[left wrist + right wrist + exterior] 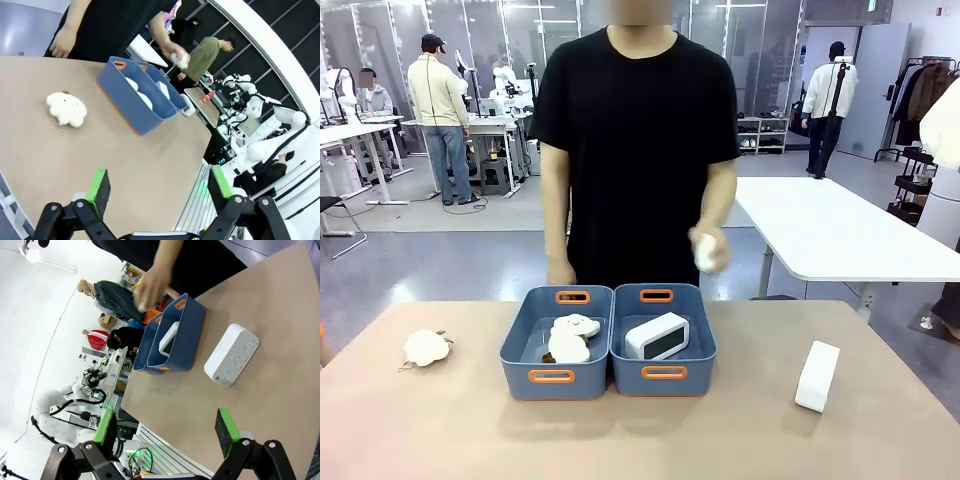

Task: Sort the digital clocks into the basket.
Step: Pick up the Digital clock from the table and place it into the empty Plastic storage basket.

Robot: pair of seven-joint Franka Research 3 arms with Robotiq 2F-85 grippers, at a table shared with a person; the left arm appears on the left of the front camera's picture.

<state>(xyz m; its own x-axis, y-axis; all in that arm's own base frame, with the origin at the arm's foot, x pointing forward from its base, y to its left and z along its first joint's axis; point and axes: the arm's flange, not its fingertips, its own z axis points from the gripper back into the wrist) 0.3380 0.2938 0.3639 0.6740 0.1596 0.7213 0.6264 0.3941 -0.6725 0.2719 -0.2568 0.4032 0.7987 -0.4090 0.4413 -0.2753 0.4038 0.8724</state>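
One clock [657, 337] already lies in the right-side basket [695, 378]. The other clock [231, 354] lies back-up on the bench [720, 440] (nearest the right hand [165, 432], probably its pick). Right hand and left hand [159, 185] both hang spread, empty.

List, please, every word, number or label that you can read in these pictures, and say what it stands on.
No text is legible anywhere.
First digital clock, in the blue basket: display too blurred to read.
Second digital clock, on the table: marks on its upturned face, too small to read.
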